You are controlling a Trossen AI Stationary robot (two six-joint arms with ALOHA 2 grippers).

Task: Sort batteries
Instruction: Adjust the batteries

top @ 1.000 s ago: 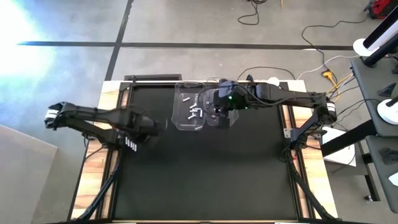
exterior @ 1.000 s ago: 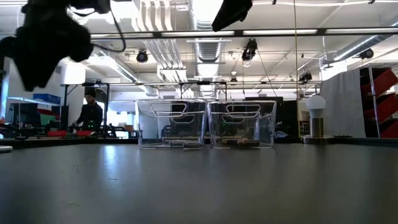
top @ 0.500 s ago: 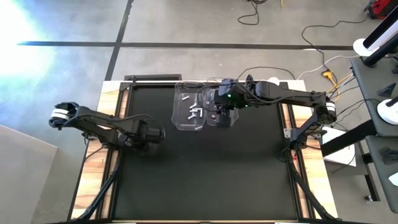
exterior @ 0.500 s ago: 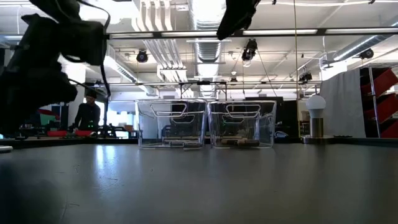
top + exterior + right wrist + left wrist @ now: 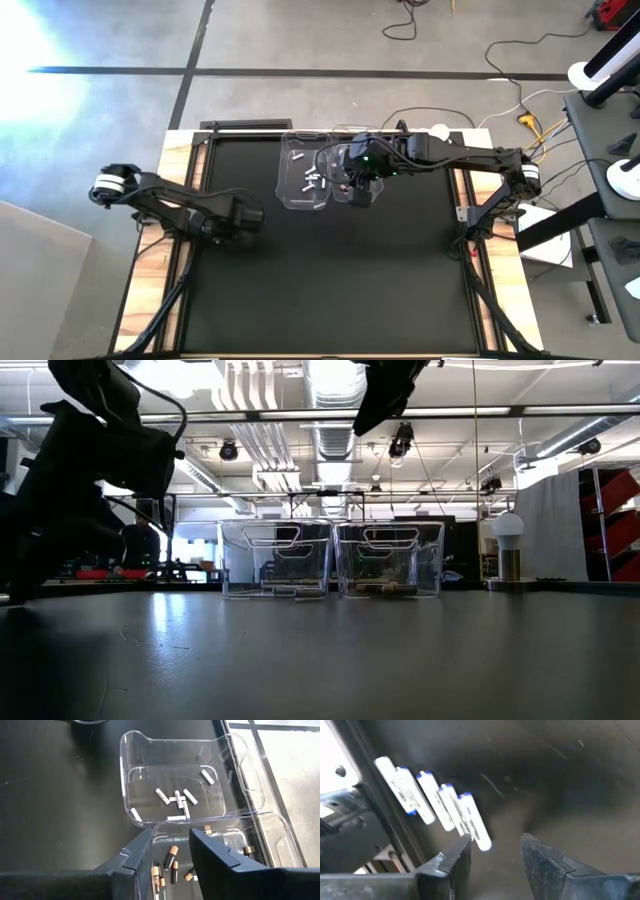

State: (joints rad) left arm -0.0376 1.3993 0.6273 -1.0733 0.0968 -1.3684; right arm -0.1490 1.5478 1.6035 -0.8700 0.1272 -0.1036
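Left gripper lowered beside white batteries

It's a big lab or workshop w/ robots. Low view shows a high open ceiling w/ big pipes & long strip lights, no tiles. A person stands at benches far back. High view shows a bare grey concrete floor w/ dark tape lines, loose cables, & a black surface on a wood frame. More robot gear stands at the right edge.
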